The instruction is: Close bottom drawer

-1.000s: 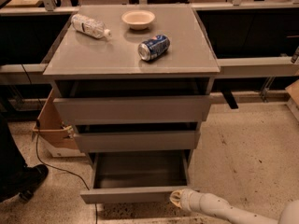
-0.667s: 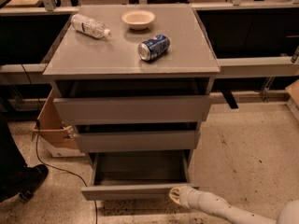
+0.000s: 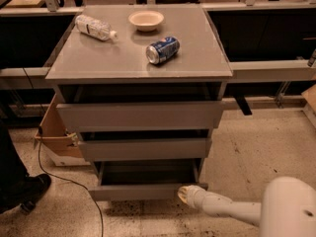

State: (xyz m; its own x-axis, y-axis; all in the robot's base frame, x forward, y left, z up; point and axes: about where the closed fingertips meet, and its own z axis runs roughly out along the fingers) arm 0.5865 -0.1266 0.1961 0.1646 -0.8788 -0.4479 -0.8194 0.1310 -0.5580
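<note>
Pushing on the bottom drawer with the gripper right now, and we're getting a bit nervous about where the contact is. The claw is touching the right end of the flat front panel, so nearly the whole drawer is stretching off to the claw's left, with its plain grey inside still showing just above and to the left of the claw. It isn't shut yet. We're guessing an off-centre push like this is risking a skewed drawer binding on its runners, or the claw sliding off the right corner and poking past the panel. We're not able to tell whether the claw is clenched or released. We're also eyeing the black cable trailing on the floor well to the claw's left. It's looking clear of the drawer, but we're keeping it in mind. The middle drawer and top drawer are sticking out above the claw too, so any lift of the arm is risking a bump there. Compared with a second ago, the front panel is sitting noticeably further in and less of the interior is showing, with the claw riding in at that same right end. The can, bottle and bowl, far above the claw, aren't budging.
</note>
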